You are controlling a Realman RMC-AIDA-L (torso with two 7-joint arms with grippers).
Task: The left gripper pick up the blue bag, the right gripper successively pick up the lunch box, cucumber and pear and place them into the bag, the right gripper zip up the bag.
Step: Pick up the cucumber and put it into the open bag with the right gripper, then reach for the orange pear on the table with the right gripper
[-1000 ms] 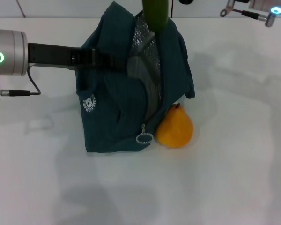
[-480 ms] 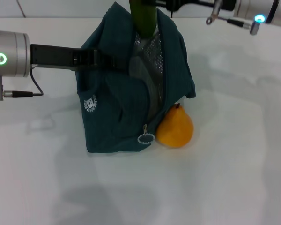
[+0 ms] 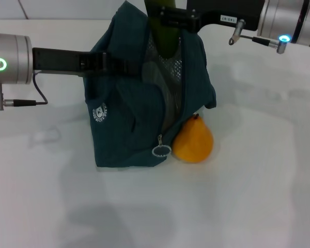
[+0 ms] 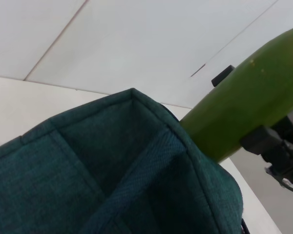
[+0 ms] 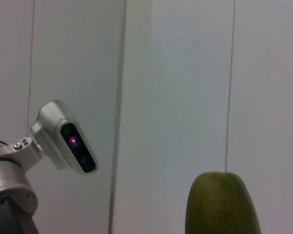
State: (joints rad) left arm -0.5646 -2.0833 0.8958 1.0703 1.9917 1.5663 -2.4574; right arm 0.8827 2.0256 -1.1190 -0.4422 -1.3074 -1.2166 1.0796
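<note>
The blue bag (image 3: 134,113) stands on the white table, its mouth open and silver lining showing. My left gripper (image 3: 125,67) comes in from the left and is shut on the bag's upper edge; the bag's rim also shows in the left wrist view (image 4: 136,161). My right gripper (image 3: 170,20) is shut on the green cucumber (image 3: 165,36), held upright with its lower end inside the bag's mouth. The cucumber also shows in the left wrist view (image 4: 244,107) and the right wrist view (image 5: 222,204). The orange-yellow pear (image 3: 194,139) lies on the table against the bag's front right corner. The lunch box is hidden.
The zipper's ring pull (image 3: 160,151) hangs at the bag's lower front, next to the pear. White table (image 3: 258,196) spreads in front and to the right. A wall stands behind.
My right gripper has moved left and down with the cucumber, bringing its lower end into the bag's mouth. The left arm, bag and pear have not moved.
</note>
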